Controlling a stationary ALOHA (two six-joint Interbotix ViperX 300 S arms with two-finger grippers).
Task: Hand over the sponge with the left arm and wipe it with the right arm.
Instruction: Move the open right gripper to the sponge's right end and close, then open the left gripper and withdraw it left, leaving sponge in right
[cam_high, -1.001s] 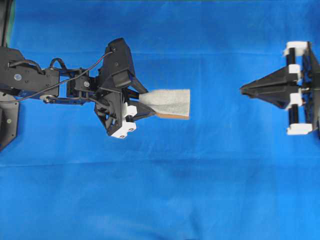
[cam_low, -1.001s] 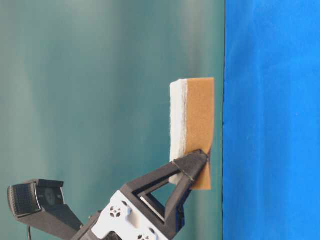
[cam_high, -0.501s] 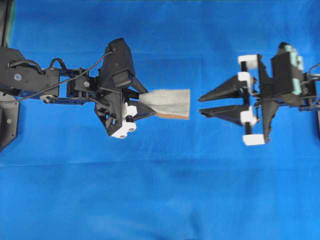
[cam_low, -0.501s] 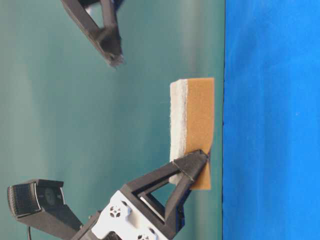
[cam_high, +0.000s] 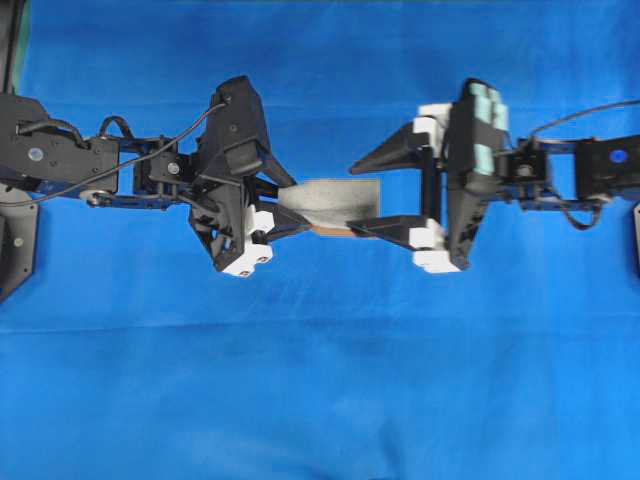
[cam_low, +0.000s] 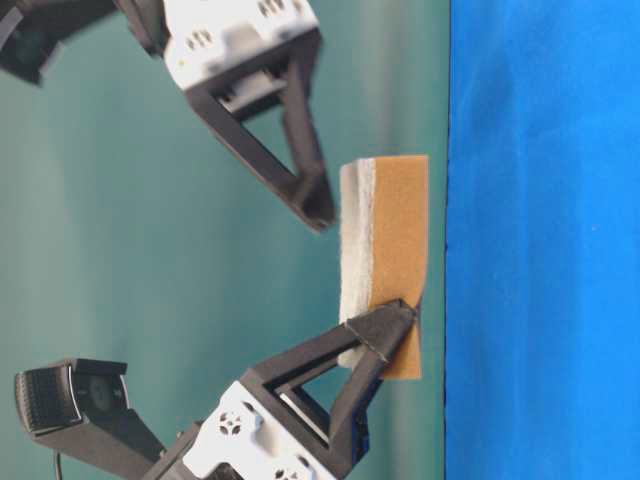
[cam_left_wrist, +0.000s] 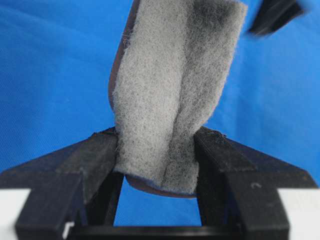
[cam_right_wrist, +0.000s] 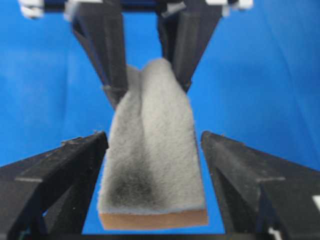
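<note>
While the sponge (cam_high: 335, 203) is held up above the blue worktop (cam_high: 320, 380), near the middle of the overhead frame, one end of it is squeezed tight between the fingers of the left gripper (cam_high: 285, 205). Its grey fuzzy side is bent into a fold by the squeeze. The right gripper (cam_high: 362, 196) is spread wide open, with one finger placed on each side of the sponge's free end. No touch between those fingers and the sponge can be seen.

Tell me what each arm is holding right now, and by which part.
The left gripper pinches the sponge by one short end. The right gripper holds nothing; its open fingers straddle the free end.
</note>
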